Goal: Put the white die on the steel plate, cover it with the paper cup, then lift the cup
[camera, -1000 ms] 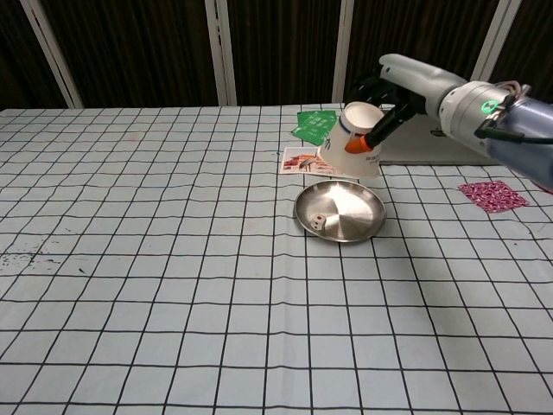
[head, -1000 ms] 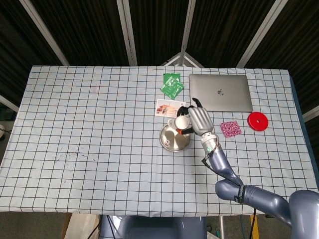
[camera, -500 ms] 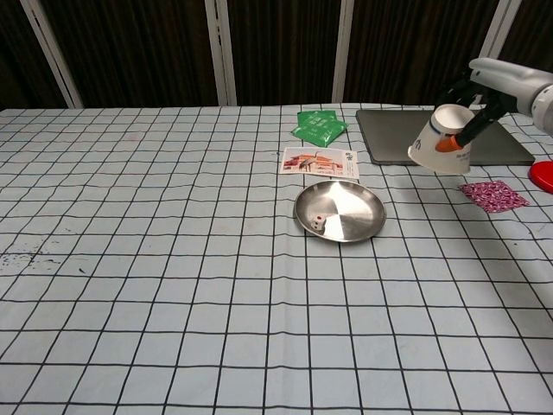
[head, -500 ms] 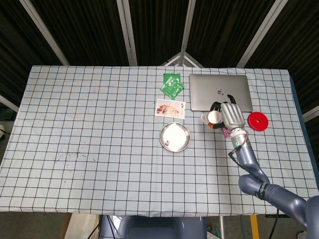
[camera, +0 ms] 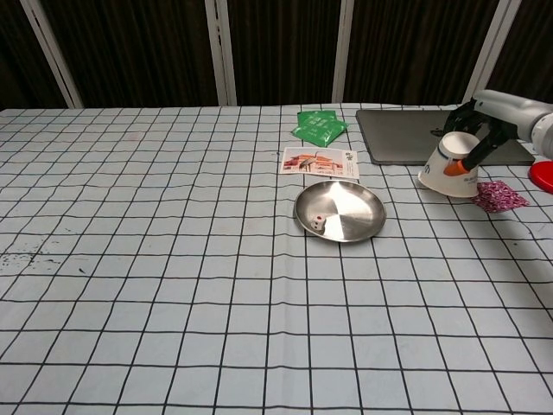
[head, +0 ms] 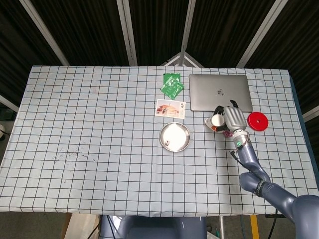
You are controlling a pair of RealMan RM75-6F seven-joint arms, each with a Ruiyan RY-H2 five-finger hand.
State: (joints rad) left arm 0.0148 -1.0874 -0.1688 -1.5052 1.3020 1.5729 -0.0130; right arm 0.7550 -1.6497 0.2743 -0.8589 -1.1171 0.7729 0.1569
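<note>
The steel plate [head: 174, 136] [camera: 340, 210] lies near the table's middle with the small white die [head: 169, 145] [camera: 319, 222] resting on its near-left part, uncovered. My right hand [head: 235, 119] [camera: 491, 131] grips the white paper cup [head: 216, 121] [camera: 450, 165], held upside down and tilted, low over the cloth to the right of the plate, beside the pink patch. The cup's rim looks at or just above the cloth. My left hand is not visible in either view.
A closed grey laptop [head: 220, 92] [camera: 406, 135] lies behind the cup. A pink patterned patch [camera: 498, 195], a red disc [head: 258, 121] [camera: 543, 174], a picture card [head: 170, 108] [camera: 320, 162] and green packets [head: 172, 84] [camera: 318, 126] lie around the plate.
My right hand carried the cup from over the plate rightward, then lowered it toward the cloth near the pink patch. The die stayed on the plate.
</note>
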